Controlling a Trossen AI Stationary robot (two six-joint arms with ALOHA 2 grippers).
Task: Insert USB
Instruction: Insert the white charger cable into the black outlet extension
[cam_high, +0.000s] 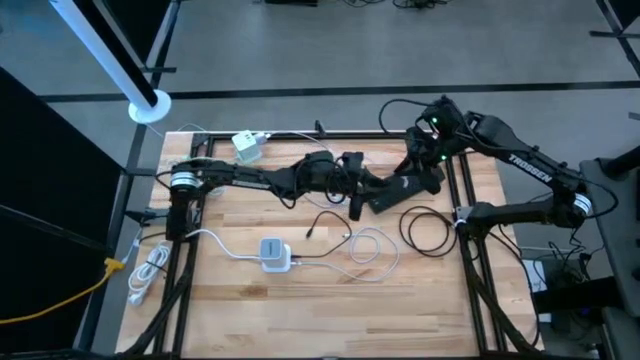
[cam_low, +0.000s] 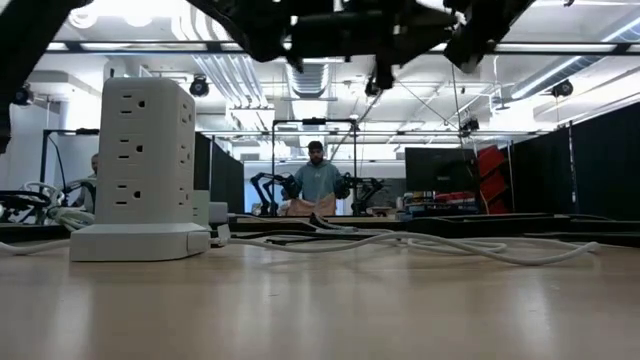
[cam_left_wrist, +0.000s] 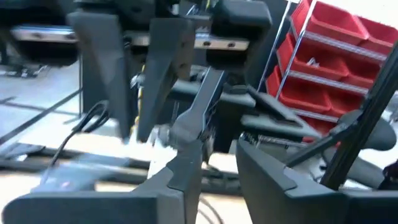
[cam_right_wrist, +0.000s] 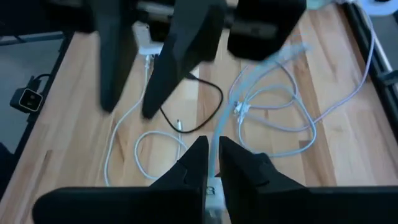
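Note:
Both grippers meet in the air over the middle of the table. My right gripper (cam_right_wrist: 213, 146) is shut on a white cable (cam_right_wrist: 261, 68), which rises from its fingers toward my left gripper (cam_right_wrist: 129, 112). My left gripper (cam_left_wrist: 217, 143) stands open and level, facing my right gripper (cam_left_wrist: 134, 134). Whether it touches the cable I cannot tell. More white cable lies in loops (cam_high: 372, 248) on the wood. A white power tower (cam_low: 145, 165) stands on its base left of the middle. A small white block lies at the far left corner. My right gripper pinches the white cable (cam_right_wrist: 215, 158) between its two fingers, which slant down from the table's right side. The cable runs on slack through the air toward my left gripper. A white piece shows far back between the fingers; what it is cannot be told.
A thin black cable (cam_right_wrist: 202, 93) lies beside the white loops, and a black coil (cam_high: 428, 232) lies near the right rail. More white cord hangs off the table's left edge (cam_high: 150, 268). A person (cam_low: 316, 180) stands far behind the table.

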